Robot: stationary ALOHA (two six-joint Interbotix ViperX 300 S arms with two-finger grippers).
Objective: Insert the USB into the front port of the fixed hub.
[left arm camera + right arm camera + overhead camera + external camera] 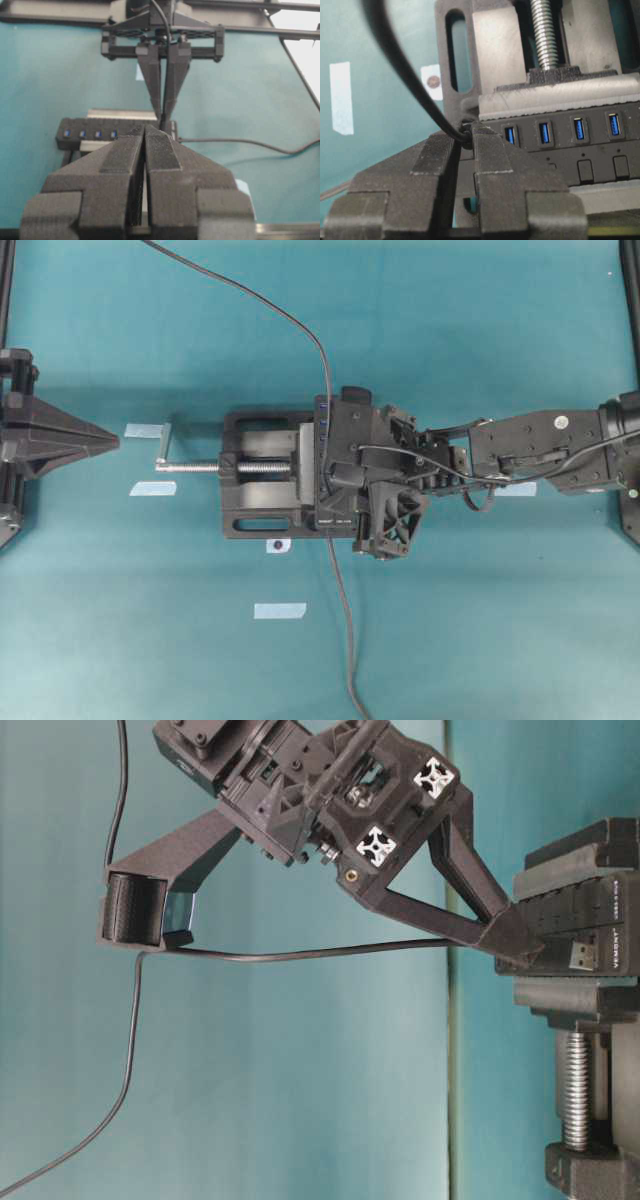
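The fixed hub (322, 455) is clamped in a black vise (260, 480). It also shows in the right wrist view (560, 150) and the left wrist view (95, 134). My right gripper (466, 134) is shut on the black USB plug (466, 139) at the hub's front end, just beside the end blue port (510, 135). Its cable (405, 70) arcs up and left. In the table-level view the plug's silver shell (583, 956) is bare beside the hub's lettered end, below the fingertips (515, 945). My left gripper (113, 443) is shut, empty and far left.
The vise's silver screw handle (163, 450) points at my left gripper. One dark cable (250, 290) runs from the held plug to the top left. Another cable (343, 630) runs to the front edge. Pale tape marks (279, 611) lie on the teal table.
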